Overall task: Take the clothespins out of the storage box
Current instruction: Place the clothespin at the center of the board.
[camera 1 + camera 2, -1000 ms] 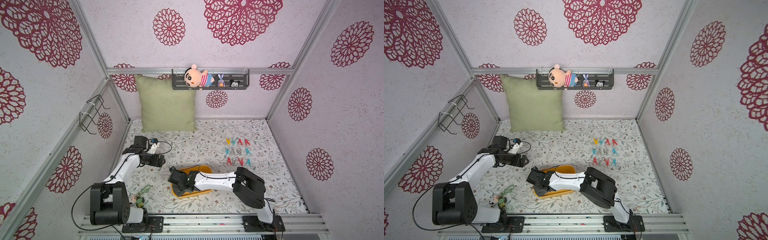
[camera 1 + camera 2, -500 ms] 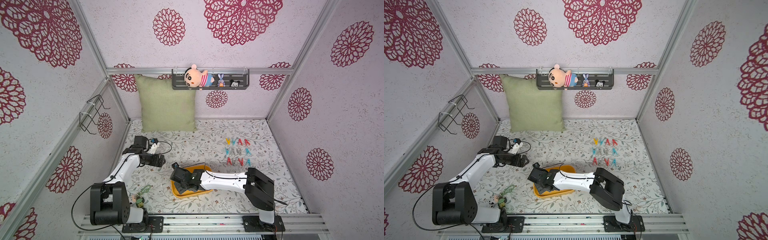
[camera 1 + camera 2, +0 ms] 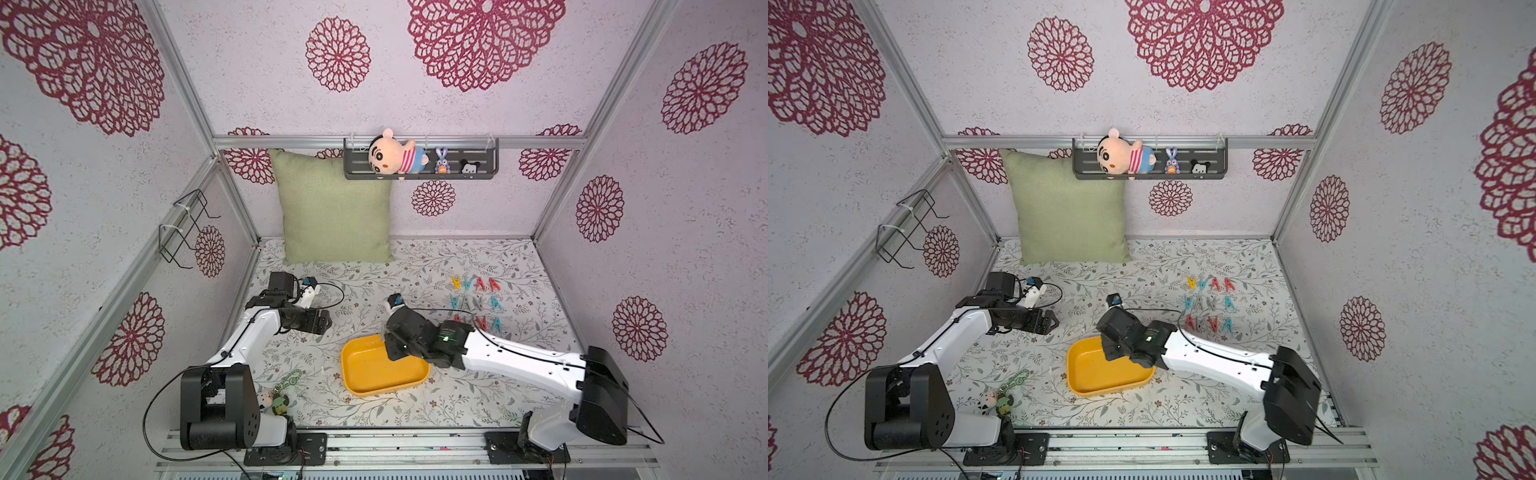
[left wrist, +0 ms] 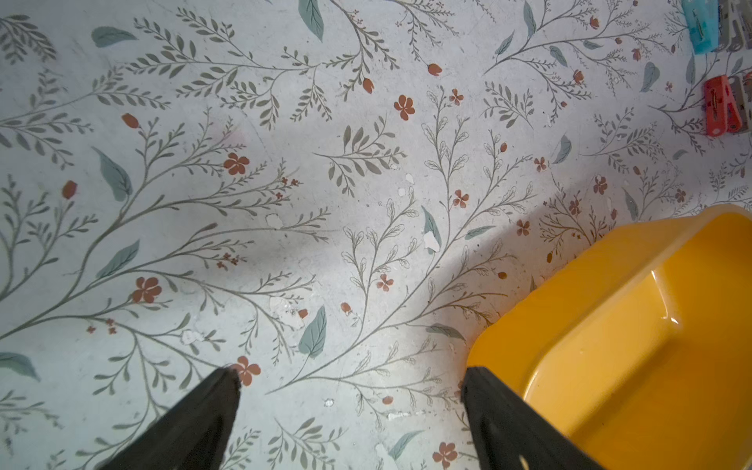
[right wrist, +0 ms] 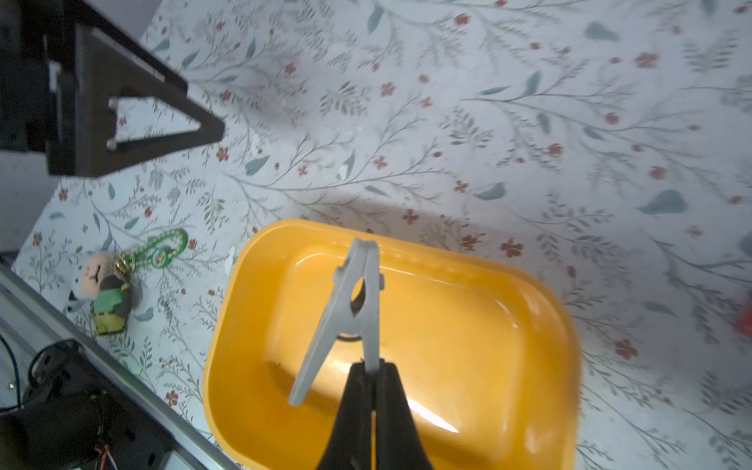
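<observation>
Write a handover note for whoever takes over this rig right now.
Right hand: shut on a grey clothespin, held over the storage box.
Left hand: open and empty, over the table beside the box.
Done: the other clothespins lie in three rows on the table, beyond the box.
Left: set the grey one down with the rows. No other peg shows in the box.

1. The left gripper [image 4: 353, 372] hangs above the flowered counter [image 4: 285, 203], its two dark fingers [image 4: 195, 419] spread wide, counter showing between them.
2. The rounded corner of a yellow tray [image 4: 590, 317] sits just beside one finger.
3. A blue clothespin [image 4: 700, 28] and a red clothespin [image 4: 722, 106] lie on the counter, apart from the tray.
</observation>
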Motion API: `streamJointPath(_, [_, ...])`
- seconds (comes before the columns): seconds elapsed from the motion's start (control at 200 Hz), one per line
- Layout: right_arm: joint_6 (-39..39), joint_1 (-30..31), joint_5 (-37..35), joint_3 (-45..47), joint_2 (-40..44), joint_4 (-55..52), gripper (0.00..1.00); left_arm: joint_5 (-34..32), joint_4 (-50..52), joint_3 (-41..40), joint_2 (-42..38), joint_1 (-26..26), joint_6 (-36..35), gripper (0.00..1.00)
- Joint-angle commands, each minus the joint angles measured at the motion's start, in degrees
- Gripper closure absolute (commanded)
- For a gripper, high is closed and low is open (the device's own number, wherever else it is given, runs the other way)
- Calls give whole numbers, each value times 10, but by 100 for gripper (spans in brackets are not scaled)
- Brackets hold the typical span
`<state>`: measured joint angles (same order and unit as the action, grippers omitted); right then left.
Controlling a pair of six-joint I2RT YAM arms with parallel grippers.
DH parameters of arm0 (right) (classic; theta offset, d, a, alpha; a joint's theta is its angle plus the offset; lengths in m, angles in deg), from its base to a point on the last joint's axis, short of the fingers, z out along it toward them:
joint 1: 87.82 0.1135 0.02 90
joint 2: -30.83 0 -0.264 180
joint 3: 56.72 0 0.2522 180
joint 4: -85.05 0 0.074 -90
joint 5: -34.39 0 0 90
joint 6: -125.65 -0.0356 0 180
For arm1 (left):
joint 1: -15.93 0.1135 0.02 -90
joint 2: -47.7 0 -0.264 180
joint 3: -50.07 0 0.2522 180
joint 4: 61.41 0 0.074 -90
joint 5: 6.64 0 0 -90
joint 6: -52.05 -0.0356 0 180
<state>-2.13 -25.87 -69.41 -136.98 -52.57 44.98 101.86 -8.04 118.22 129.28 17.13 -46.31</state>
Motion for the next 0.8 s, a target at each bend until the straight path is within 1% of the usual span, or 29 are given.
streamJointPath(0.0, [-33, -33, -18, 38, 67, -43, 100, 1, -16, 5, -8, -3, -2, 6])
streamJointPath(0.13, [-39, -94, 1, 91, 122, -97, 100, 1, -16, 5, -9, -4, -1, 6])
streamJointPath(0.225, [-23, -146, 32, 132, 136, -120, 100, 0, -16, 6, -6, -6, -1, 6])
streamJointPath(0.275, [-8, -164, 39, 149, 136, -123, 100, -2, -16, 6, -6, -6, -2, 6])
streamJointPath(0.355, [20, -182, 44, 165, 122, -127, 100, -4, -17, 6, -6, -7, -2, 6])
streamJointPath(0.435, [52, -195, 58, 169, 95, -125, 100, -7, -15, 6, -5, -8, -1, 7])
streamJointPath(0.52, [78, -205, 56, 168, 62, -121, 100, -10, -15, 6, -6, -8, -2, 6])
streamJointPath(0.645, [102, -217, 50, 171, 32, -107, 100, -12, -13, 7, -6, -8, -2, 6])
streamJointPath(0.795, [120, -240, 48, 183, 18, -102, 100, -14, -14, 6, -5, -8, -3, 6])
